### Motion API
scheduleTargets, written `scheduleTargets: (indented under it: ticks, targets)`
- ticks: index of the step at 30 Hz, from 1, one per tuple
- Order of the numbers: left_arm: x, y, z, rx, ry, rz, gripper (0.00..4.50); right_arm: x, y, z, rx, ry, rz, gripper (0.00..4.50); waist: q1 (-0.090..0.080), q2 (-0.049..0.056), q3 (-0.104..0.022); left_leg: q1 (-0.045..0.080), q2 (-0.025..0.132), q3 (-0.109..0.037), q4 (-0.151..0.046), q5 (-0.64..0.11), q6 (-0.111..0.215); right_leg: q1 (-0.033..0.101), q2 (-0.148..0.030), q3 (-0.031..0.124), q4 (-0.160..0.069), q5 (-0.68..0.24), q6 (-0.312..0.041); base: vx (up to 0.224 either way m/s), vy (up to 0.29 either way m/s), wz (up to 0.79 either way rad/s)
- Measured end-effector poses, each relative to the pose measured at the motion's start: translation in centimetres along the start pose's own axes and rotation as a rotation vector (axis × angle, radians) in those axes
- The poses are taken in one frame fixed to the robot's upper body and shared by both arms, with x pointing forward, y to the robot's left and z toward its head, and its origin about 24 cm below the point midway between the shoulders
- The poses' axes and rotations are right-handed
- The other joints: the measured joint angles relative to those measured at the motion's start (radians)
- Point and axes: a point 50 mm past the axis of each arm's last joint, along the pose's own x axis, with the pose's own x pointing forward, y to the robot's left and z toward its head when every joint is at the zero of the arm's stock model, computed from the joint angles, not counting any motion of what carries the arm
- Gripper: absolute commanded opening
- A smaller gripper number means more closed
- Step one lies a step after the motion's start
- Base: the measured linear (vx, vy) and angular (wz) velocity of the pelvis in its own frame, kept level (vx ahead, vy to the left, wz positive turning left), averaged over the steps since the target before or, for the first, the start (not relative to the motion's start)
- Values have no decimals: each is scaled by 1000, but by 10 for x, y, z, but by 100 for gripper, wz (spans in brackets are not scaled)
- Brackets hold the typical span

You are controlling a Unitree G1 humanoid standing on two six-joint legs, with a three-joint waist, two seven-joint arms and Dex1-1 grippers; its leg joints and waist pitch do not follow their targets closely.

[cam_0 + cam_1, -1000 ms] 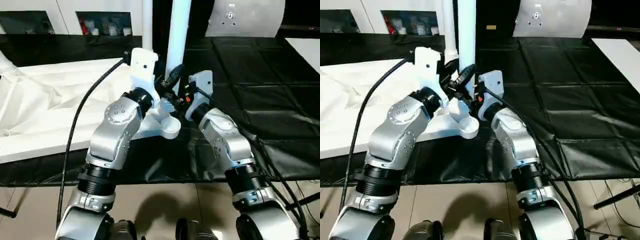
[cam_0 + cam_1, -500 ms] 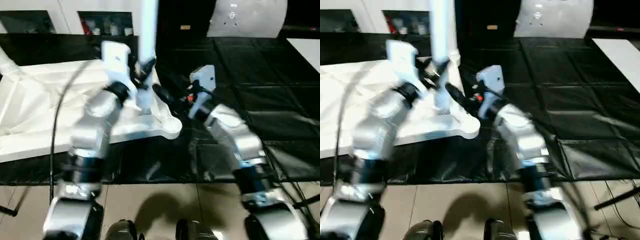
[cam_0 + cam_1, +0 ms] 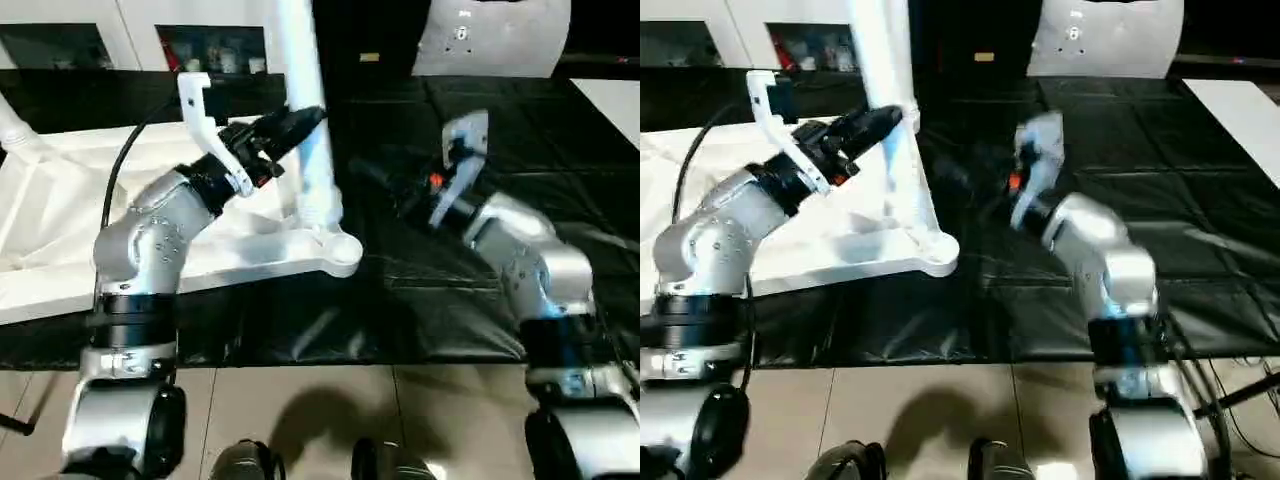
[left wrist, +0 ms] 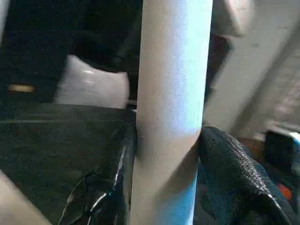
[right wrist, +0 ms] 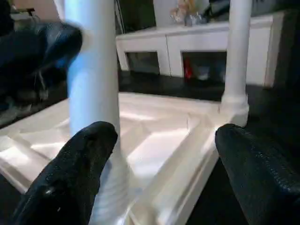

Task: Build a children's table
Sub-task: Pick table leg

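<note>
Upright leg (image 3: pixel 303 110): upper part cut off by picture's top edge. Its foot blurred where it meets tabletop (image 3: pixel 60 230) near worktop's (image 3: pixel 520 200) front edge; whether seated in corner socket (image 3: pixel 341 250) can't tell. Tabletop's left part cut off at picture's edge. Right gripper (image 3: pixel 375 178) and forearm motion-blurred. 2nd leg (image 5: pixel 237 56): top cut off. Shelf items (image 3: pixel 215 55) behind worktop's far edge too small to identify.
</note>
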Motion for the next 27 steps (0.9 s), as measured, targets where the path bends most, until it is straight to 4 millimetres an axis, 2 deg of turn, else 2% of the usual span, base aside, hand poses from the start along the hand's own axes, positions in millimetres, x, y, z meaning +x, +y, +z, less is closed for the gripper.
scheduleTargets:
  ticks: [3,5,11,12,15,18,20,23,25,27]
  targets:
    - [-1,-2,0,31,30,-68,188,-8,1,-1,14,69,125,390,5,0,0,0,0,0,0,0,0,1,0,0,0,-1,1,0,0,0]
    - [-1,-3,0,40,30,-93,188,-7,5,-3,23,76,165,390,5,0,0,0,0,0,0,0,0,1,0,0,-1,-1,1,0,0,0]
    - [8,-22,-7,76,73,-268,188,-8,14,-9,81,136,307,390,10,0,0,1,0,0,1,0,0,3,0,0,0,0,1,0,0,0]
    - [9,-26,-7,88,72,-300,188,-8,16,-10,86,152,333,362,12,0,0,1,0,0,1,0,0,3,0,0,0,0,1,0,0,0]
    - [10,-31,-7,108,74,-361,188,-7,20,-13,98,177,373,350,11,0,0,2,0,0,1,0,0,4,0,0,0,0,1,0,0,0]
    - [10,-33,-8,115,85,-387,188,-6,22,-15,101,185,390,312,12,-1,0,2,0,-1,2,0,0,4,0,0,1,-1,1,0,0,0]
    - [10,-33,-8,116,87,-394,188,-5,21,-14,98,187,393,312,12,-1,0,2,0,-1,2,0,0,4,0,0,1,-1,1,0,0,0]
    - [9,-33,-7,120,88,-401,188,-5,22,-14,100,188,402,269,13,-1,0,2,0,-1,2,0,0,4,0,0,1,-1,1,0,0,0]
    - [9,-33,-7,122,88,-404,188,-5,22,-14,100,188,411,267,14,-1,0,2,0,-1,2,0,0,4,0,0,1,-1,1,0,0,0]
    - [9,-33,-7,127,88,-404,188,-4,23,-13,96,190,420,240,16,-1,0,2,0,-1,2,0,0,4,0,0,1,-1,1,0,0,0]
